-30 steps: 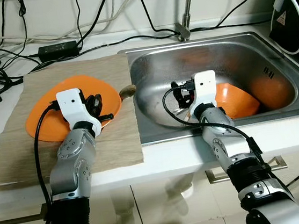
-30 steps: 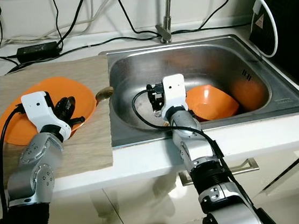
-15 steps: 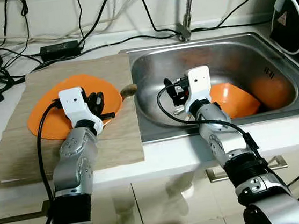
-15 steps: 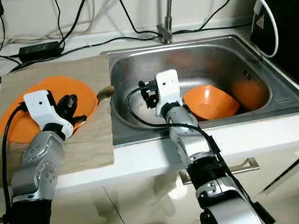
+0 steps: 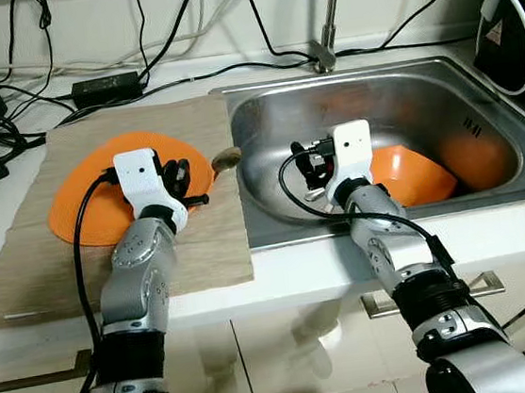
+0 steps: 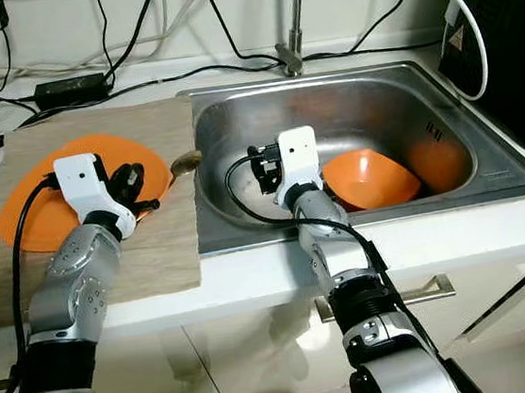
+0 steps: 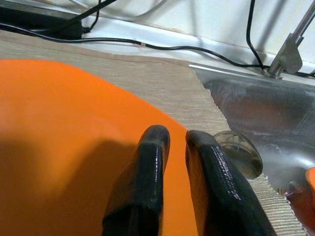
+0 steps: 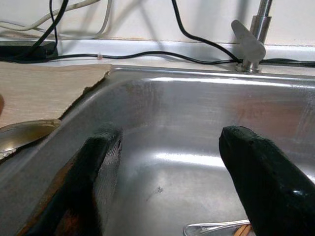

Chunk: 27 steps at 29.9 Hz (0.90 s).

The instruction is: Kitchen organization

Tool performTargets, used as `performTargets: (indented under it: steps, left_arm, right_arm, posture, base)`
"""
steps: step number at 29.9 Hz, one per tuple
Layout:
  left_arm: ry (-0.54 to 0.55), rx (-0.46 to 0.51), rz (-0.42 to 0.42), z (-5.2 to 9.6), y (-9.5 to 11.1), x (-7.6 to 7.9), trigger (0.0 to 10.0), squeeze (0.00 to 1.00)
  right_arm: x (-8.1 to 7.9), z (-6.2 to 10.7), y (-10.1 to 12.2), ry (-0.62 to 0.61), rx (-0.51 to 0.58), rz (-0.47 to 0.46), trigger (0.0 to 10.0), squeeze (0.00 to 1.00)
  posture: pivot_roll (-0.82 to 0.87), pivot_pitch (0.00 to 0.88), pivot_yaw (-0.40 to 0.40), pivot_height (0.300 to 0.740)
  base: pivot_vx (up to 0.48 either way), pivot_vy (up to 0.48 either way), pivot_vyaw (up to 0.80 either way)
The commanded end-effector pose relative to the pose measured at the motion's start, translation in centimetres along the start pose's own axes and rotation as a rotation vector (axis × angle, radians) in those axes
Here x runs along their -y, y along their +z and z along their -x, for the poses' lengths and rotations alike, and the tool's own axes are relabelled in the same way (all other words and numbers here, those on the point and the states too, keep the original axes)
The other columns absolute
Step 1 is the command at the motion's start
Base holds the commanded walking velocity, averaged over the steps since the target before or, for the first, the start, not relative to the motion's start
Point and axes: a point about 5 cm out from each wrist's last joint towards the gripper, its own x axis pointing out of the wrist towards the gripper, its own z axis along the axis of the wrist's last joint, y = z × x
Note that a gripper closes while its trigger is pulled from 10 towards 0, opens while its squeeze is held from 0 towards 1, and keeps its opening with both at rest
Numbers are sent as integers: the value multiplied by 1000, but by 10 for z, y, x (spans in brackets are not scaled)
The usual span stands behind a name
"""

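We kept our left gripper (image 7: 172, 147) nearly closed, empty, over the orange plate (image 5: 83, 203) mid-left; right gripper (image 8: 172, 162) spread wide in the sink (image 5: 262, 111), probably readying for the orange bowl (image 5: 417, 174) mid-right.

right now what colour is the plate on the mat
Orange: the round plate on the woven mat, clearest in the left eye view.

We see open steel floor in the sink (image 5: 273, 119) ahead of the right gripper (image 8: 167, 162); orange bowl (image 5: 412, 175) blocks the right half; faucet (image 5: 327, 52) and cables (image 5: 169, 46) crowd the back edge.
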Motion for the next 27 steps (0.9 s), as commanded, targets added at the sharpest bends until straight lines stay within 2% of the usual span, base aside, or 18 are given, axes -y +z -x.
performTargets:
  steps: [1, 6, 10, 11, 14, 27]
  left_arm:
    - [5, -52, 2, 1, -12, -3, 10000, 0]
    - [5, -67, 9, 3, -15, -4, 10000, 0]
    - [-10, 17, -11, 5, -3, 1, 10000, 0]
    - [-7, 68, -25, 7, 4, 1, 10000, 0]
    - [18, 97, 9, 11, 9, -3, 10000, 0]
    - [21, 96, 9, 12, 9, -2, 10000, 0]
  right_arm:
    - [0, 0, -2, -5, -8, -4, 10000, 0]
    - [-1, 0, -4, -5, -14, -11, 10000, 0]
    - [-1, 1, 0, -11, 18, -35, 10000, 0]
    - [2, 3, 2, -25, 34, -32, 10000, 0]
    - [3, 7, 6, -21, 70, 4, 10000, 0]
    - [4, 7, 7, -26, 81, 8, 10000, 0]
  posture:
    - [-11, 0, 22, 740]
    - [-10, 0, 21, 740]
    - [-9, 0, 16, 740]
    - [-9, 0, 15, 740]
    - [-12, 0, 16, 740]
    - [-11, 0, 17, 740]
  base:
    - [0, 0, 0]
    - [0, 0, 0]
    - [0, 0, 0]
    - [0, 0, 0]
    - [0, 0, 0]
    - [0, 0, 0]
